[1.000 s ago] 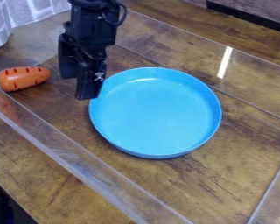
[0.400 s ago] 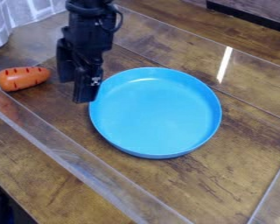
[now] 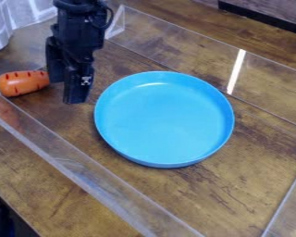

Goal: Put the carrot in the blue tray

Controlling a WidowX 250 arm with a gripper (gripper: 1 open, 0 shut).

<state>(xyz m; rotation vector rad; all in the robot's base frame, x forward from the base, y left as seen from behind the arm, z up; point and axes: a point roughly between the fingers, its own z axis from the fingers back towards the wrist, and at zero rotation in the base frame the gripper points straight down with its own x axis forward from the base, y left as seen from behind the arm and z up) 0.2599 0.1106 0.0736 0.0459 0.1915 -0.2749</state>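
Sitting bare on the counter [image 3: 176, 199], one blue tray [image 3: 165, 118], one carrot [image 3: 23, 81] lying at its nine o'clock, hand [image 3: 77, 90] hanging spread between them.

Carrot [image 3: 23, 81] lies at table's [image 3: 176, 199] left edge, open wood around it. Gripper [image 3: 74, 90] hangs between carrot and blue tray [image 3: 163, 118], near both. Tray's raised rim only barrier; its floor bare.

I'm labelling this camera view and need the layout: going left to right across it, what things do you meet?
carrot → tool, open and pointing down just right of the carrot → blue tray, all on the wooden table.
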